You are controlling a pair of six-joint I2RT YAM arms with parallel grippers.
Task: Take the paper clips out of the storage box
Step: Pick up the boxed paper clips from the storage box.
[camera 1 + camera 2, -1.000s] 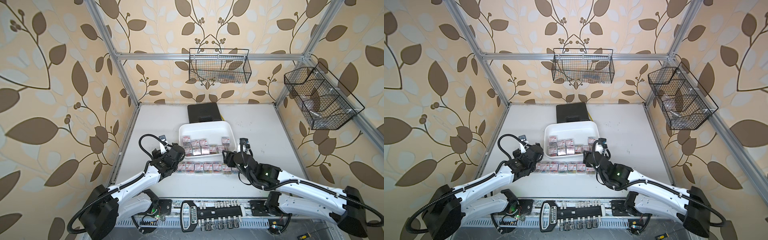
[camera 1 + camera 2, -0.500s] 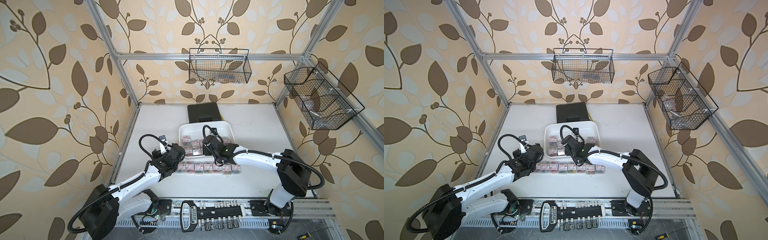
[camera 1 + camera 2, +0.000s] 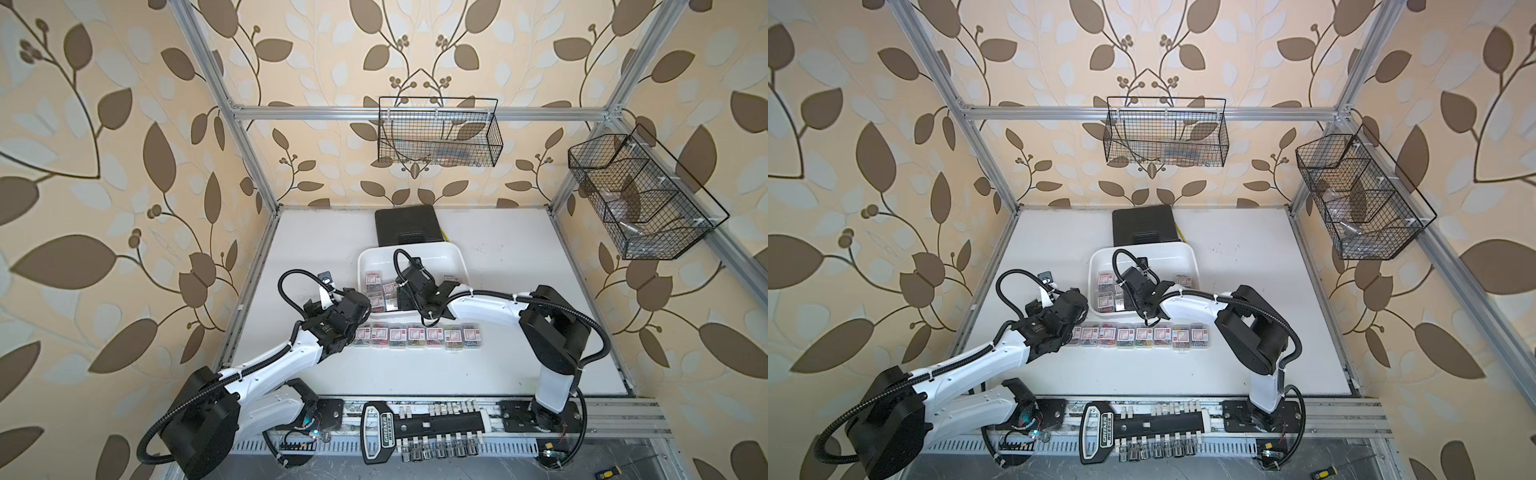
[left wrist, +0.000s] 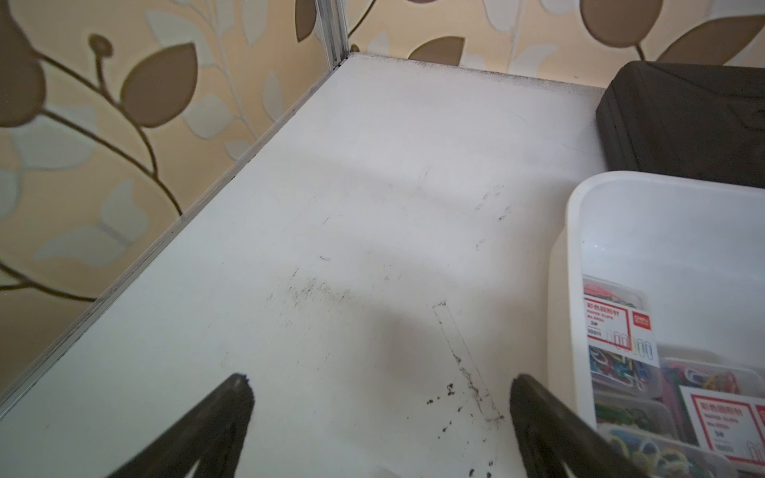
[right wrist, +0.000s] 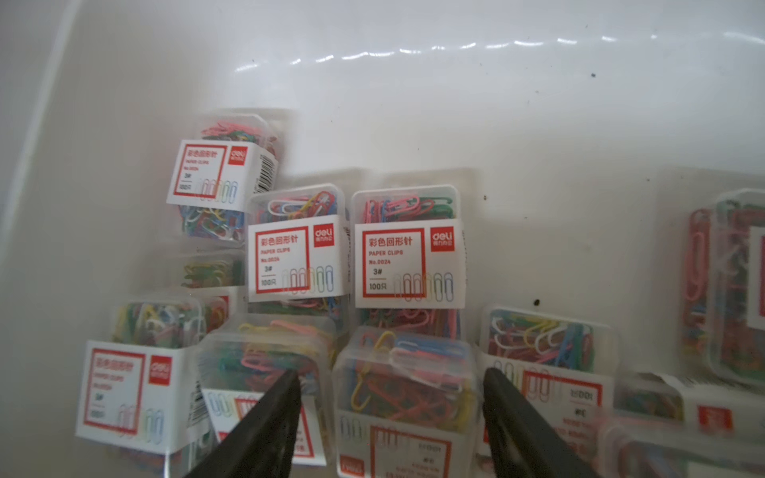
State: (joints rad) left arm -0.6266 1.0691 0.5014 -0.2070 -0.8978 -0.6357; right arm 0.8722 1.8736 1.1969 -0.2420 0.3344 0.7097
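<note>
**Right gripper astride one box of clips in the storage box**

My right gripper (image 5: 391, 372) is inside the storage box (image 3: 415, 248), low over the packed boxes. Its jaws stand about half open and hold nothing. One box of the paper clips (image 5: 405, 397) lies directly under and just in front of them. Its long axis points forward from the gripper, so the jaws span its short width. I judge that the next move needs only a short descent and a closing. The neighbouring boxes touch it on both sides, so a finger may land on one of them.

My left gripper (image 4: 381, 378) is fully wide and empty, over the bare worktop (image 3: 519, 270) just outside the storage box. The right arm is clearly the nearer one.

I count at least ten boxes inside the storage box; they overlap, so I cannot be exact. Eight more lie in one row (image 3: 1144, 336) on the worktop, just outside its near wall.
</note>
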